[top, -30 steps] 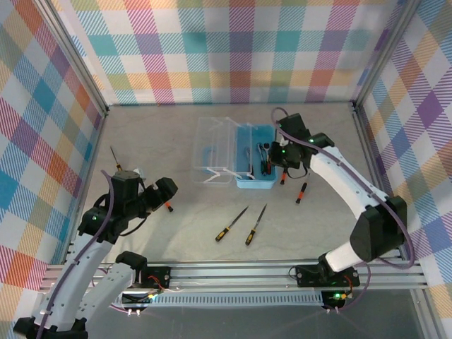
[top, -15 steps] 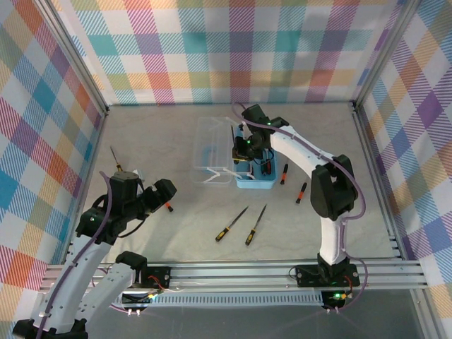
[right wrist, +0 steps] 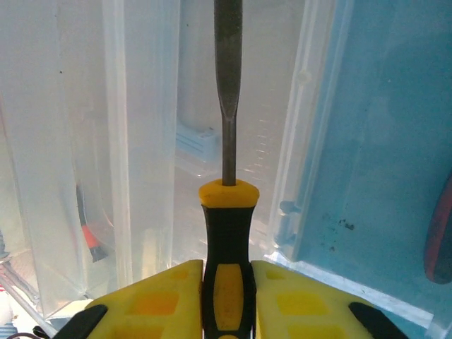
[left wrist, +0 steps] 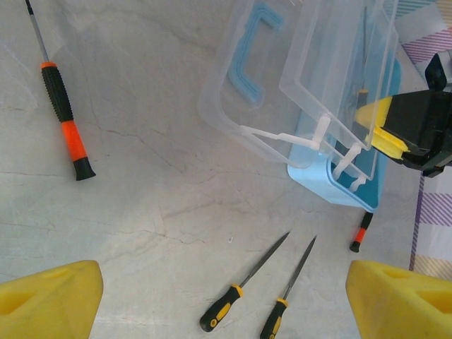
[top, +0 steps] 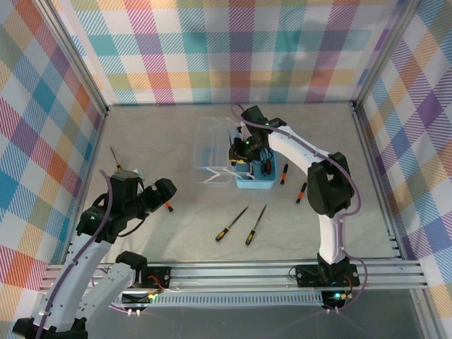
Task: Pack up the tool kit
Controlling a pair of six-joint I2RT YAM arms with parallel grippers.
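A: Entry: left arm (top: 70, 272), right arm (top: 296, 150). Finish?
B: White link shells, black joint housings, a purple cable looped along each. Small green light just behind the right jaws.
A: The jaws themselves?
B: Yellow moulded fingers (right wrist: 152, 296), black inserts at the outer corners.

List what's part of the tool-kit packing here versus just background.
Job: blue case, clear lid, held file in the right fingers, left loose file, right loose file, black-orange screwdriver, far-left screwdriver, upper small driver, lower small driver.
Just there: plaid walls, aluminium rail.
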